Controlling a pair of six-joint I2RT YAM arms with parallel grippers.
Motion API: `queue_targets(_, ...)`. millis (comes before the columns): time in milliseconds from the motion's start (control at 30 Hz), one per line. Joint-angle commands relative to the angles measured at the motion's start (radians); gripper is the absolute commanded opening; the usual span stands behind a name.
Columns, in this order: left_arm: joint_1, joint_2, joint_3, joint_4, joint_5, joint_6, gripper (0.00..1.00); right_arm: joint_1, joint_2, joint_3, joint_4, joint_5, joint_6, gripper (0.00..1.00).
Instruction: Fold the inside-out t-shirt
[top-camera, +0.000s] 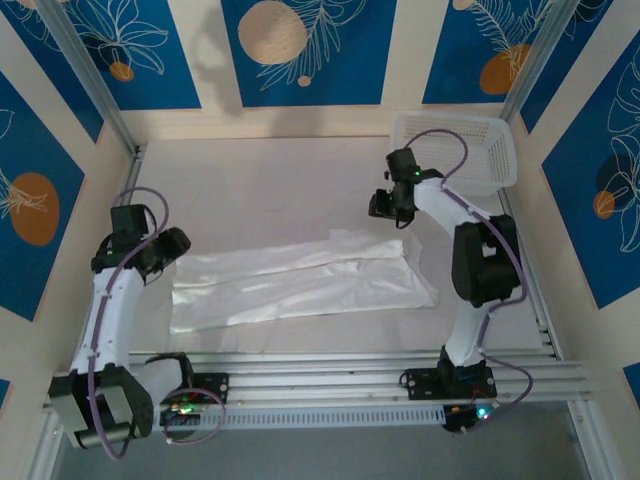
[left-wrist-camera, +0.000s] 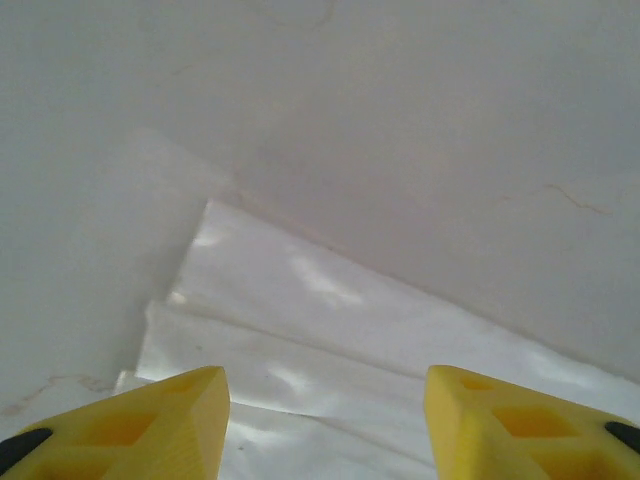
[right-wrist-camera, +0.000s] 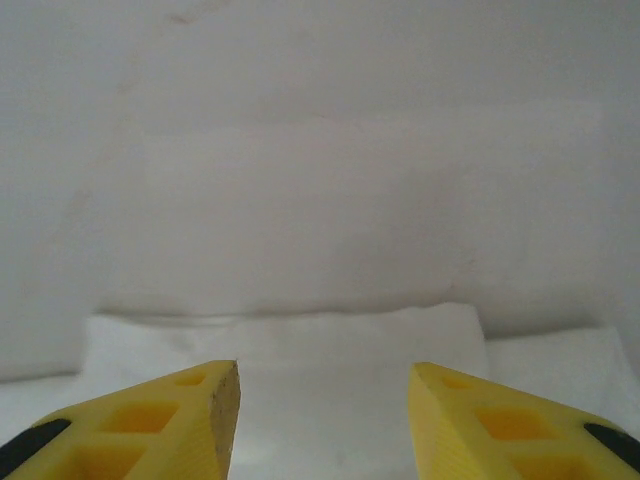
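The inside-out t-shirt (top-camera: 300, 283) lies flat on the table as a long white folded strip running left to right. My left gripper (top-camera: 172, 245) hovers at the strip's left end, open, nothing between its yellow fingers (left-wrist-camera: 150, 425); folded layers of the t-shirt (left-wrist-camera: 330, 330) lie under it. My right gripper (top-camera: 385, 205) hangs at the back edge of the strip's right part, also open and empty, its yellow fingers (right-wrist-camera: 480, 425) over a white edge of the t-shirt (right-wrist-camera: 300, 350).
A white plastic mesh basket (top-camera: 460, 150) stands at the back right corner, close behind the right arm. Aluminium rails (top-camera: 350, 375) run along the table's near edge. White table surface (top-camera: 260, 190) stretches behind the shirt.
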Motion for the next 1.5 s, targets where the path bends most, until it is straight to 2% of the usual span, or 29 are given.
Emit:
queue_targets(0,-0.02,-0.013,-0.04,-0.017,0.044,0.041,0.54,-0.002,0.073,0.044,-0.035,0.006,-0.052,0.5)
queue_targets(100,-0.027,-0.003,-0.059,-0.017,0.046,0.041,0.54,0.01,0.124,0.074,-0.063,-0.058,-0.073,0.44)
queue_targets(200,-0.032,0.004,-0.062,-0.014,0.039,0.037,0.55,0.023,0.089,0.043,-0.043,-0.049,-0.069,0.28)
queue_targets(300,-0.036,0.008,-0.062,-0.003,0.033,0.03,0.55,0.018,0.052,0.017,-0.024,-0.053,-0.063,0.15)
queue_targets(467,-0.047,0.024,-0.057,-0.003,0.028,0.029,0.55,0.014,0.025,0.017,-0.03,-0.08,-0.065,0.0)
queue_targets(633,-0.051,0.024,-0.062,-0.001,0.023,0.029,0.55,0.013,-0.043,0.001,-0.033,-0.113,-0.049,0.0)
queue_targets(767,-0.054,0.024,-0.066,0.0,0.021,0.029,0.55,0.015,-0.193,-0.103,0.001,-0.144,-0.02,0.0)
queue_targets(900,-0.057,0.031,-0.069,0.005,0.027,0.024,0.56,0.042,-0.433,-0.374,0.067,-0.142,0.101,0.0)
queue_targets(1000,-0.06,0.04,-0.071,0.013,0.027,0.021,0.56,0.134,-0.697,-0.662,0.111,-0.066,0.253,0.0)
queue_targets(1033,-0.065,0.044,-0.072,0.02,0.028,0.02,0.55,0.17,-0.787,-0.746,0.12,-0.04,0.301,0.03)
queue_targets(1133,-0.073,0.059,-0.066,0.034,0.033,0.018,0.56,0.199,-0.999,-0.884,0.092,0.003,0.393,0.36)
queue_targets(1167,-0.078,0.064,-0.061,0.033,0.033,0.019,0.56,0.197,-1.05,-0.898,0.097,0.006,0.389,0.45)
queue_targets(1200,-0.083,0.067,-0.057,0.034,0.033,0.019,0.56,0.195,-1.077,-0.896,0.112,0.008,0.372,0.49)
queue_targets(1300,-0.103,0.067,-0.049,0.035,0.033,0.024,0.56,0.194,-1.001,-0.809,0.165,-0.013,0.277,0.51)
queue_targets(1467,-0.141,0.037,-0.061,0.07,0.14,0.034,0.59,0.206,-0.617,-0.547,0.155,-0.131,0.197,0.5)
